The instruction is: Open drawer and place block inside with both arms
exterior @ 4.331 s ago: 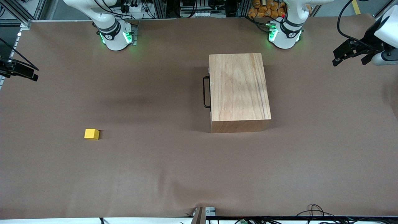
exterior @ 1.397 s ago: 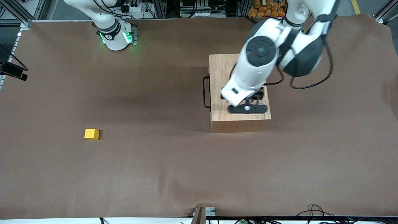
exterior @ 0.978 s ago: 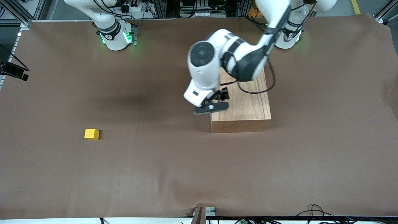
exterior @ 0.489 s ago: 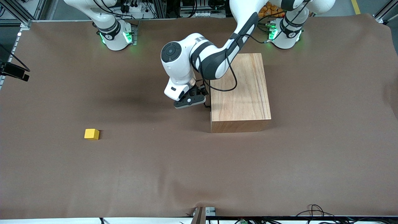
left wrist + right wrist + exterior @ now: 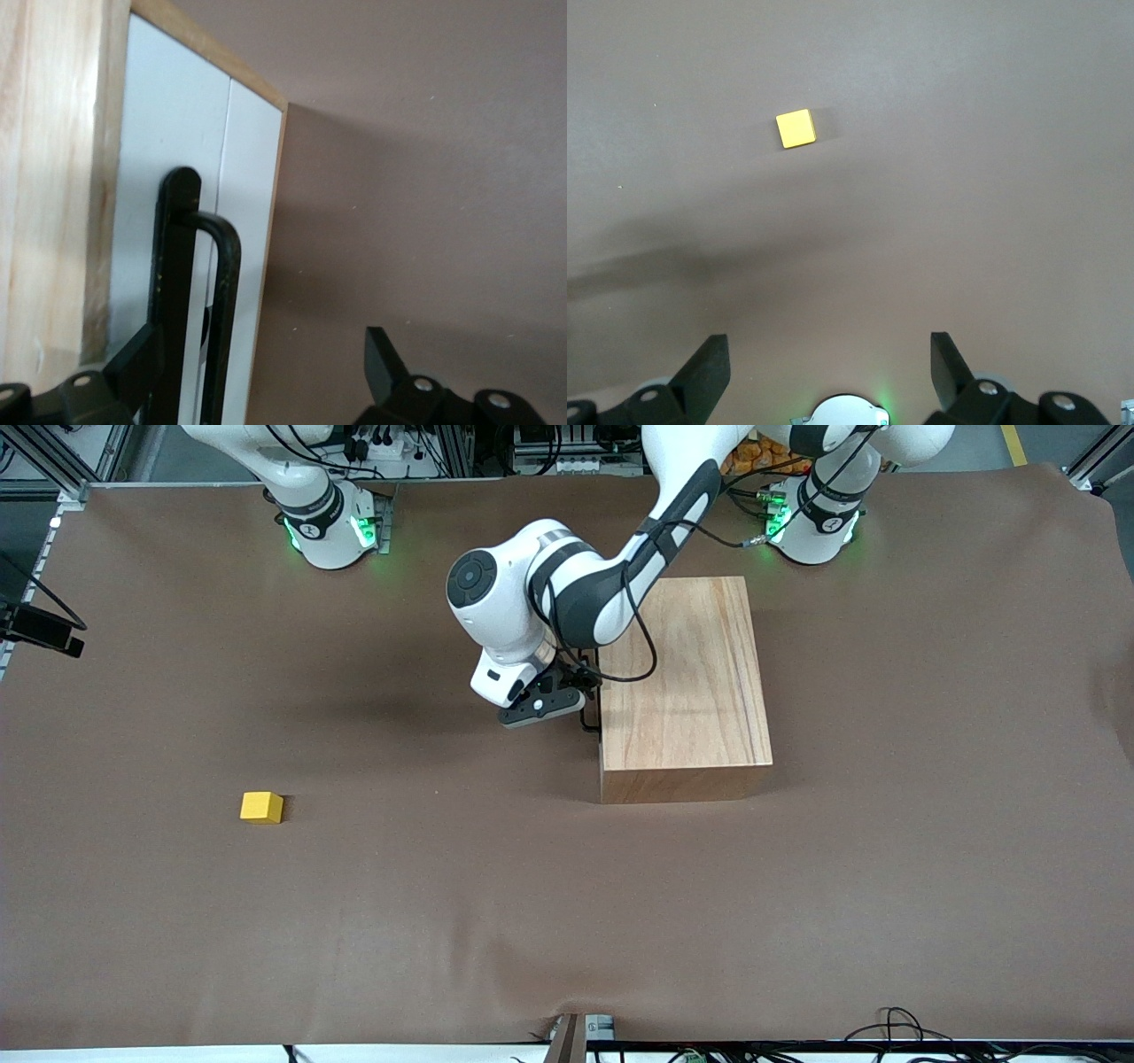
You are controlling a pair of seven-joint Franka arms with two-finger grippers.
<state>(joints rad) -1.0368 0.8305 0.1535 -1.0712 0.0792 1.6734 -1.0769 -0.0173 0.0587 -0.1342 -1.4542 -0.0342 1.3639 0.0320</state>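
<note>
The light-wood box stands toward the left arm's end of the table. Its drawer is shut, the white front panel flush with the box. The black bar handle faces the right arm's end; its lower end shows in the front view. My left gripper is open at the handle, the bar between its fingers, close to one finger. The yellow block lies on the table toward the right arm's end, nearer the front camera; it shows in the right wrist view. My right gripper is open, empty, high over the table.
The table is covered with a brown mat. The right arm's green-lit base and the left arm's base stand along the mat's edge farthest from the front camera. In the front view, my right gripper's black fingers show at the mat's edge at the right arm's end.
My left arm swung in from its end of the table, passed over the box and came down in front of the drawer, its open gripper now at the handle. The block and box have not moved.
</note>
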